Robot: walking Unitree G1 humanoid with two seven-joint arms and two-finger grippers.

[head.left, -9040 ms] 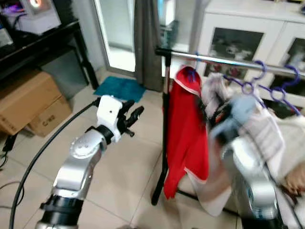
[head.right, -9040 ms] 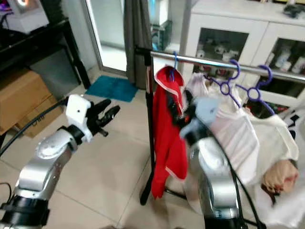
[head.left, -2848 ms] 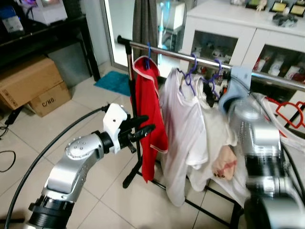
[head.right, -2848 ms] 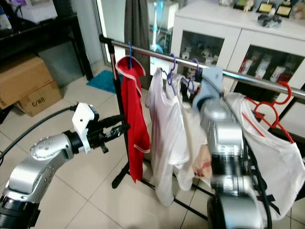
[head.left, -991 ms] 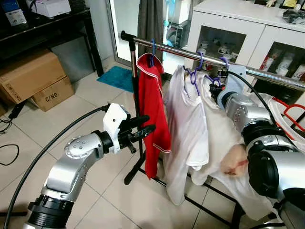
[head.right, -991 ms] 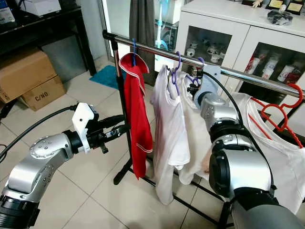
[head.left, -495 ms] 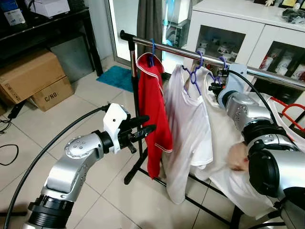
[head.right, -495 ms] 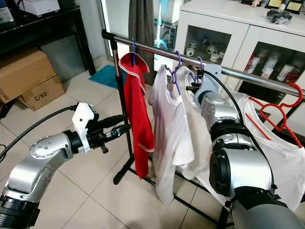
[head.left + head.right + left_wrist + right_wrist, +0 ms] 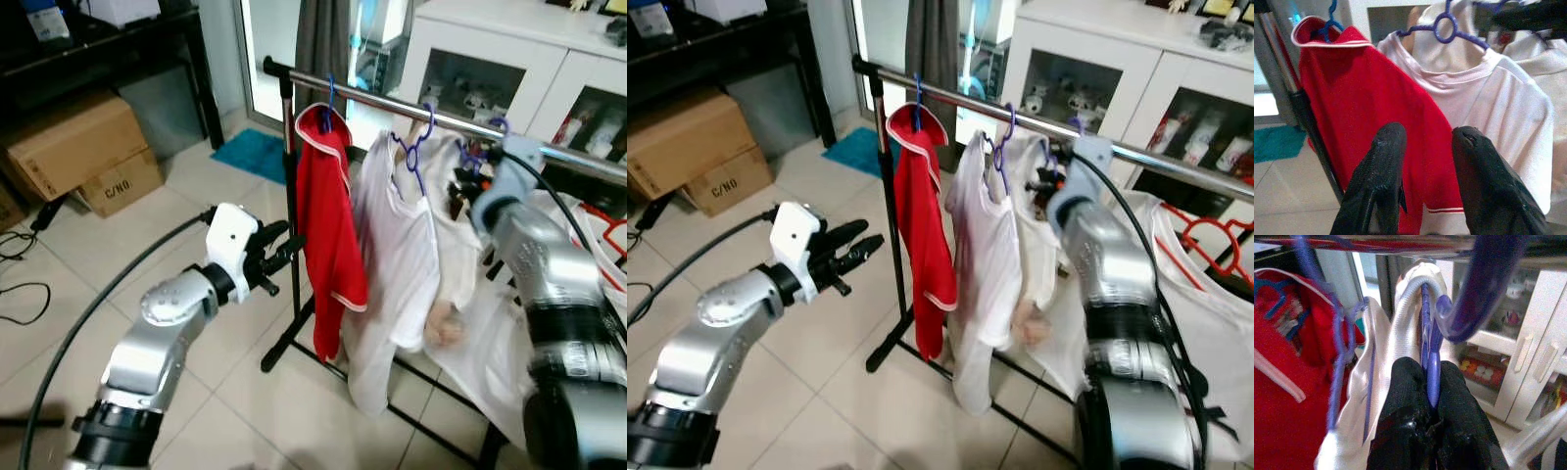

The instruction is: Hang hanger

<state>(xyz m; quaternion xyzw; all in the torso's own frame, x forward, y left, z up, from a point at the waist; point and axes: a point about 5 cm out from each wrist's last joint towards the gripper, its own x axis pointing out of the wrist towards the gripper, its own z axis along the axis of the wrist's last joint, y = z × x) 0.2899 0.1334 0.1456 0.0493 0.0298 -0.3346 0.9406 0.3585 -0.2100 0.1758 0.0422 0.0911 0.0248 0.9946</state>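
Right wrist view: you see the right gripper clamped on the purple hanger, its hook up over the rail
Hanger place: it carries a white shirt at the rail, right of another white shirt
Left gripper: your fingers stand apart and hold nothing, left of the rack, near the red shirt
Far side: white cabinet
Far left: cardboard boxes on the tiled floor
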